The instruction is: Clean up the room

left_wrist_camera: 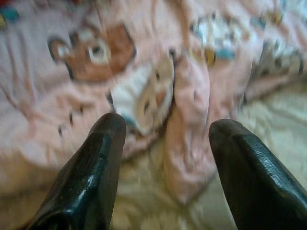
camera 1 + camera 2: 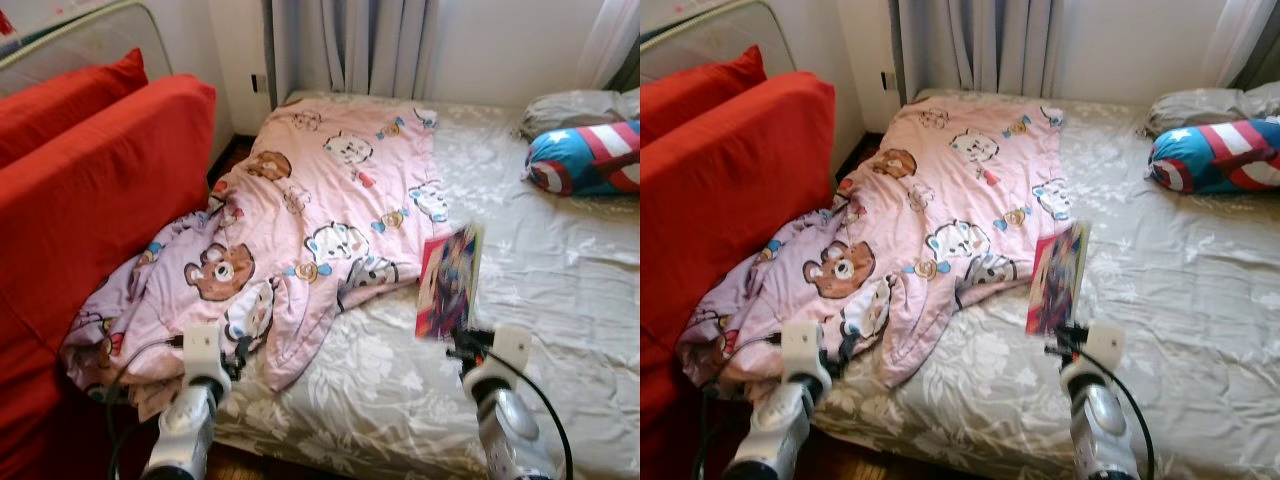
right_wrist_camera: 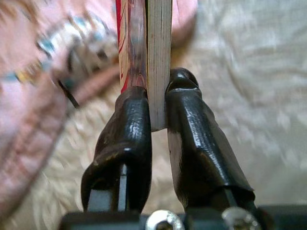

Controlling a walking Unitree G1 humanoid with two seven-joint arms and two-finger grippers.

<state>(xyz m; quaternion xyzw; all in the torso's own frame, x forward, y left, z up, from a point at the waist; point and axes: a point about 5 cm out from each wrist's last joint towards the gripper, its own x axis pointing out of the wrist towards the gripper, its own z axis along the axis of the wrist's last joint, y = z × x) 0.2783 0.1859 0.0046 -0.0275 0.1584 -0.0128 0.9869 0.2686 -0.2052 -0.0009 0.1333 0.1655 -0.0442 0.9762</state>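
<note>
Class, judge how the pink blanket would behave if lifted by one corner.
The blanket lies rumpled and draped off the bed, so it is probably floppy and would sag. It looks thin, likely light. The open left gripper might bunch it.

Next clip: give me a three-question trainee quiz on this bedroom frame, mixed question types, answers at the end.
1. True or false: the right gripper is shut on a book.
2. The left gripper is: A) open above the pink blanket, B) shut on the blanket, C) holding a pillow.
3. Fill in: the red sofa stands on the robot's ____ side of the bed.

Key: 1 true; 2 A; 3 left.
</note>
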